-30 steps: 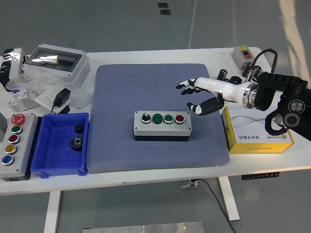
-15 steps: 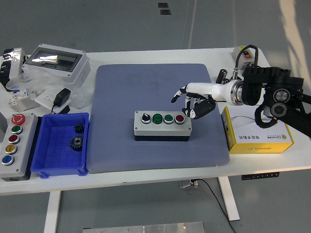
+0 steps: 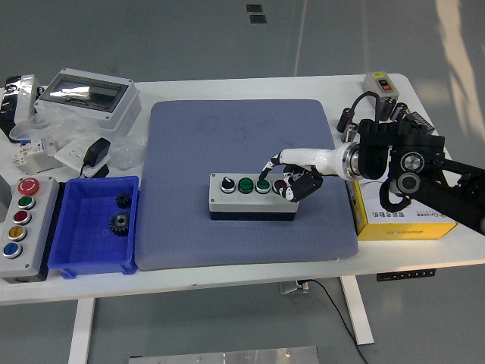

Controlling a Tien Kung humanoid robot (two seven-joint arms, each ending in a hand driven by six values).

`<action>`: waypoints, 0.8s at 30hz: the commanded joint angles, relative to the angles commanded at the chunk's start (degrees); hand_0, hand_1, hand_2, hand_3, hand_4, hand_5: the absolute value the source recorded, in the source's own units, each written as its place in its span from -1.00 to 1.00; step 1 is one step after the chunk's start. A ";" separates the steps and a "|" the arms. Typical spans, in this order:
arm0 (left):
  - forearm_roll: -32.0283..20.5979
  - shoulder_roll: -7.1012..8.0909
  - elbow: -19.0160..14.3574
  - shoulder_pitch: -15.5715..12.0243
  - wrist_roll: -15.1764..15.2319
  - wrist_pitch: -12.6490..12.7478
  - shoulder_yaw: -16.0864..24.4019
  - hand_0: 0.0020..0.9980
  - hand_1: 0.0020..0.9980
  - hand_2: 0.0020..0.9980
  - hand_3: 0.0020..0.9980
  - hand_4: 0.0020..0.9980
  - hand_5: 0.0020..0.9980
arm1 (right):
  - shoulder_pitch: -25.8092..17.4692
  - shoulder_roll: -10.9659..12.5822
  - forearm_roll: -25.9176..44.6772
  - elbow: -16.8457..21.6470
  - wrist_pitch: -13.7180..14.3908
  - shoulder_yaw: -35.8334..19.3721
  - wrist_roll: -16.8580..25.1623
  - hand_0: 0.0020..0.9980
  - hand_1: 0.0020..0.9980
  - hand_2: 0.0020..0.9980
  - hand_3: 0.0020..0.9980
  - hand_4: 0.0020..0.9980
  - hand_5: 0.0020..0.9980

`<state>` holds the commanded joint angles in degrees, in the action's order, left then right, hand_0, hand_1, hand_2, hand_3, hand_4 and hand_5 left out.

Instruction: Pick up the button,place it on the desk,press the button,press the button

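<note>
A grey button box (image 3: 253,196) with a black selector, two green buttons and a red button lies in the middle of the blue mat (image 3: 246,178). My right hand (image 3: 288,176) reaches in from the right and is over the box's right end. Its index finger points down onto the second green button (image 3: 263,184); the other fingers are curled over the red button, partly hiding it. The hand holds nothing. My left arm is out of view.
A blue bin (image 3: 95,225) with two black gears stands left of the mat. A second button box (image 3: 23,216) lies at the far left. A yellow carton (image 3: 402,212) sits under my right arm. A grey enclosure (image 3: 87,97), a charger and bags lie at the back left.
My right hand moved left and down from above the mat's right side onto the button box. Its fingers curled and the index finger came down onto the second green button.
</note>
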<state>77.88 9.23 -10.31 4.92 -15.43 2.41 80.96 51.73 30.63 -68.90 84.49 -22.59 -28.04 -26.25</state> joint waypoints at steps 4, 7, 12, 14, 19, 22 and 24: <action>0.11 0.02 0.00 0.03 0.00 -0.02 0.02 0.25 0.02 0.05 0.17 0.18 -0.58 | -0.30 -0.59 -0.29 -1.75 0.72 0.73 0.16 -1.00 -0.83 -0.61 0.64 -0.57 -0.90; 0.04 0.01 0.00 0.01 0.03 -0.02 -0.07 0.25 0.02 0.05 0.17 0.19 -0.57 | -0.54 -0.81 -0.39 -2.65 1.06 1.40 0.24 -1.00 -0.83 -0.62 0.62 -0.58 -0.90; -0.09 -0.01 0.00 0.02 0.07 -0.01 -0.16 0.25 0.02 0.05 0.17 0.19 -0.57 | -0.68 -1.00 -0.47 -3.06 1.63 2.47 0.42 -1.00 -0.83 -0.63 0.61 -0.58 -0.90; -0.10 -0.01 0.00 0.03 0.09 -0.01 -0.16 0.25 0.02 0.05 0.17 0.19 -0.57 | -0.73 -0.99 -0.54 -2.99 2.11 2.40 0.71 -1.00 -0.83 -0.63 0.61 -0.58 -0.90; -0.28 0.00 0.00 -0.05 0.14 0.00 -0.23 0.25 0.02 0.05 0.17 0.19 -0.56 | -1.48 -0.06 1.38 -1.13 1.09 -1.20 1.94 -1.00 -0.84 -0.63 0.61 -0.58 -0.89; -0.38 0.00 0.00 -0.12 0.17 0.00 -0.29 0.25 0.02 0.05 0.17 0.19 -0.56 | -2.91 1.11 4.09 0.90 -1.67 -4.83 2.05 -1.00 -0.84 -0.63 0.61 -0.58 -0.89; -0.28 0.01 0.00 -0.17 0.17 -0.03 -0.24 0.25 0.02 0.05 0.17 0.19 -0.56 | -4.72 1.82 5.02 2.01 -3.65 -7.78 1.67 -1.00 -0.85 -0.63 0.59 -0.54 -0.90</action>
<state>77.60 9.23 -10.31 4.75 -15.26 2.39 80.72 47.01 32.45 -63.88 86.50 -26.24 -35.82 -24.58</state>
